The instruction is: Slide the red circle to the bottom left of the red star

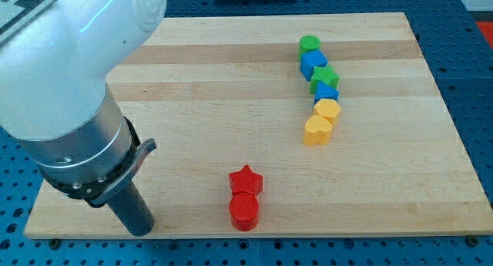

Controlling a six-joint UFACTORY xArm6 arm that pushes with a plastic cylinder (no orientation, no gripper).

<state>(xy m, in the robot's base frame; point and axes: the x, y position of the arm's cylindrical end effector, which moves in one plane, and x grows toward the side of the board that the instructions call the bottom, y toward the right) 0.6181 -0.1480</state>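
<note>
The red star (246, 180) lies on the wooden board near the view's bottom, a little left of centre. The red circle (244, 210) sits directly below it, touching it, close to the board's bottom edge. My tip (140, 229) is at the view's bottom left, near the board's bottom edge, well to the left of both red blocks and touching neither.
A chain of touching blocks runs down the view's upper right: green circle (309, 43), blue block (313, 62), green star (325, 75), blue triangle (326, 91), yellow block (328, 109), yellow heart (316, 130). The arm's white and grey body (69, 89) covers the board's left part.
</note>
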